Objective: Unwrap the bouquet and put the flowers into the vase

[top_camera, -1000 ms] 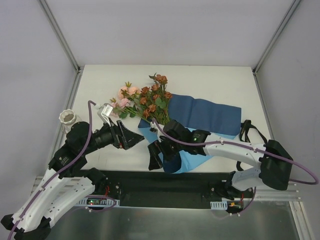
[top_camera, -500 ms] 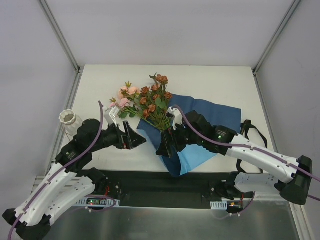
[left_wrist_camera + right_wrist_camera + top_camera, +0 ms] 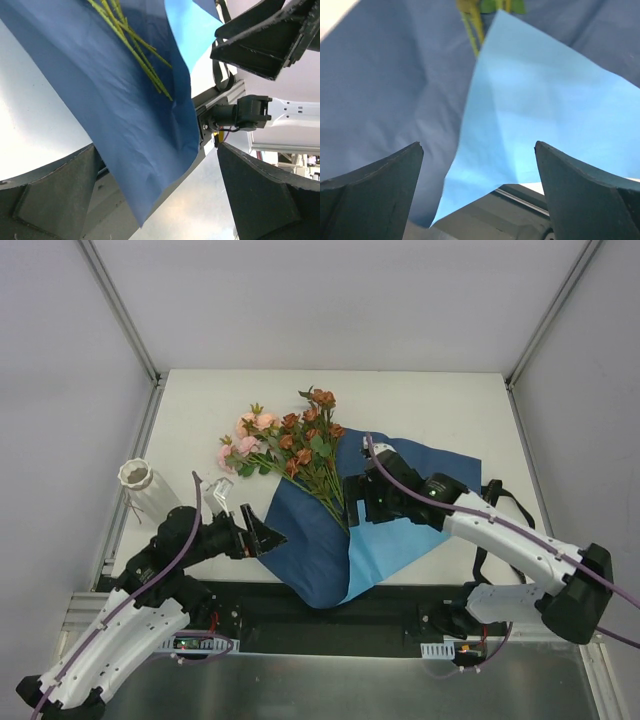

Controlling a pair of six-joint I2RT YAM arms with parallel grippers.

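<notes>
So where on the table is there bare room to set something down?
Bare: the far strip of the table behind the flowers and paper, widest at the right back corner; a smaller patch between vase and flowers. Crowded: middle and near edge, covered by paper.

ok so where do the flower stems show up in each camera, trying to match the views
top external: flower stems at centre, lying on the blue paper.
left wrist: top centre, yellow-green lines across the dark sheet.
right wrist: top edge, just left of centre.
shared landmark: the paper's pale blue underside, beside the stem ends.
</notes>
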